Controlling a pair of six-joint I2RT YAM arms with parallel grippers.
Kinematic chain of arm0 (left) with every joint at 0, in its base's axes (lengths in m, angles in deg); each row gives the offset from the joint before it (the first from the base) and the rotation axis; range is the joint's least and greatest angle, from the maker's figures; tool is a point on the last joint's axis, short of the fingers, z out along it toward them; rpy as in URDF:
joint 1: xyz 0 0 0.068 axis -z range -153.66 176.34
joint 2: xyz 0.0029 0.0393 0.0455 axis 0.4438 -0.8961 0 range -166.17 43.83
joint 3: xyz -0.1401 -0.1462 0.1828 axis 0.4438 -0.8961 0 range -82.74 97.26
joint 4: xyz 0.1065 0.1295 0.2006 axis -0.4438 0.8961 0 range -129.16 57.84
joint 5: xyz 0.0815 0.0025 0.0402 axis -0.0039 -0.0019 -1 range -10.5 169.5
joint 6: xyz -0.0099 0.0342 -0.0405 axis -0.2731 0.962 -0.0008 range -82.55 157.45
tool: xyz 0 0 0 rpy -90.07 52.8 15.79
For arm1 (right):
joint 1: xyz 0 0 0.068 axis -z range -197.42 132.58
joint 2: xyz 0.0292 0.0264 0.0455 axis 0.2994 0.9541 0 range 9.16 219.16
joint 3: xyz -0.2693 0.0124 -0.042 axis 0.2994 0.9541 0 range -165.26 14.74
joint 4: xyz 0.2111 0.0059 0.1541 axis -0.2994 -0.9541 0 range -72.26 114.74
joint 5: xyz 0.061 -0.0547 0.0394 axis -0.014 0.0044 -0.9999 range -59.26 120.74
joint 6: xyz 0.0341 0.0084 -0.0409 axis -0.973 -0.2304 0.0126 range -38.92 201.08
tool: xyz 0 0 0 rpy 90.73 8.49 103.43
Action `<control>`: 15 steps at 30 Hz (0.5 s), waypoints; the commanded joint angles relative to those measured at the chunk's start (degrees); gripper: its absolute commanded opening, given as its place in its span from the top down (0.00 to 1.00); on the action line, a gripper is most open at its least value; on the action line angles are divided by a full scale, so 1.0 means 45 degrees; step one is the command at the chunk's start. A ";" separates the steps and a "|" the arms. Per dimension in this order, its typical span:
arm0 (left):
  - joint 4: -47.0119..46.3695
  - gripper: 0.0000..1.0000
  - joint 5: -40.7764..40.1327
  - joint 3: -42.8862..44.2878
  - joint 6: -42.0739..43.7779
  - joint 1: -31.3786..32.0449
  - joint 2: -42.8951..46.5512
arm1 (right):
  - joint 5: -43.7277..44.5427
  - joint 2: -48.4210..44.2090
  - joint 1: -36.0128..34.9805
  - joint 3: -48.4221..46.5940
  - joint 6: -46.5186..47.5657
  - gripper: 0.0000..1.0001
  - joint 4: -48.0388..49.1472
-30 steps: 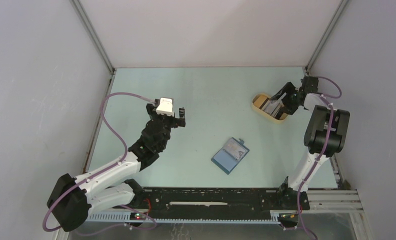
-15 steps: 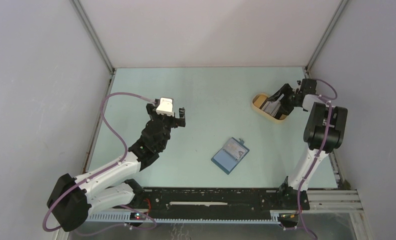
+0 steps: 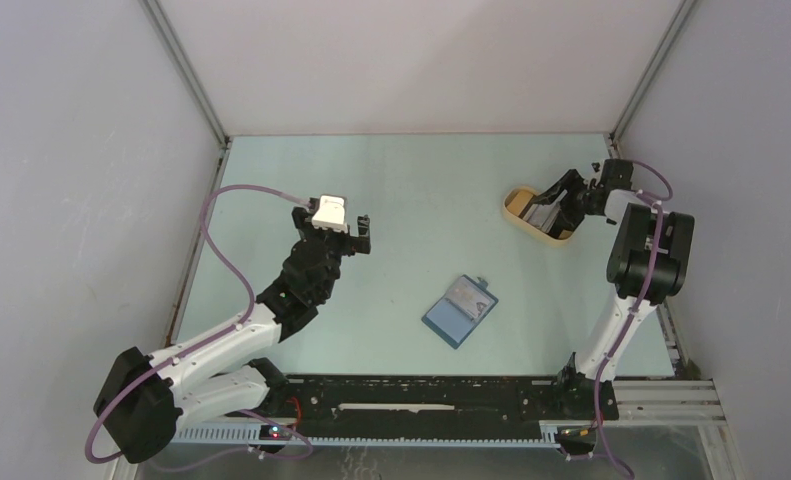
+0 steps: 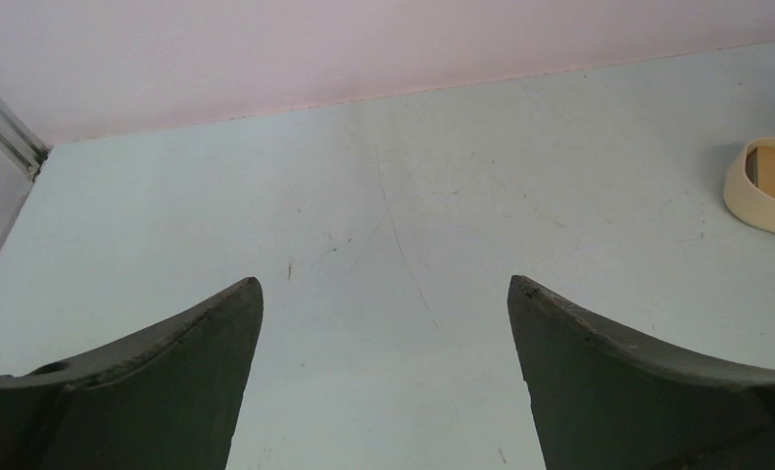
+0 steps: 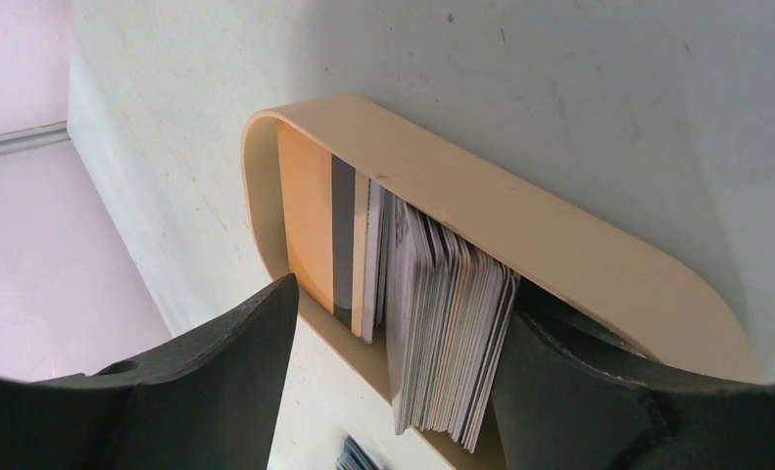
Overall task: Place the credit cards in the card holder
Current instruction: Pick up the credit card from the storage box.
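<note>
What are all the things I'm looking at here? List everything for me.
table: one, pale blue-green, fills the floor of the booth
walls: grey-white, around the table on three sides
tray: one, tan, oval, far right of the table
credit cards: one stack, too many to count, mostly whitish-grey, standing on edge in the tray
card holder: one, teal-blue with a lighter patch, flat near the table's middle
rail: one, black, along the near edge
left arm: one, white and black, over the table's left half, jaws wide open above bare table
right arm: one, white and black, reaching to the tray, jaws open either side of the card stack
</note>
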 commanded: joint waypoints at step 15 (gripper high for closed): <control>-0.0429 0.00 0.0116 0.0000 0.0081 -0.0061 0.0293 | -0.1137 -0.0966 0.0643 -0.0232 0.0067 0.26 -0.0310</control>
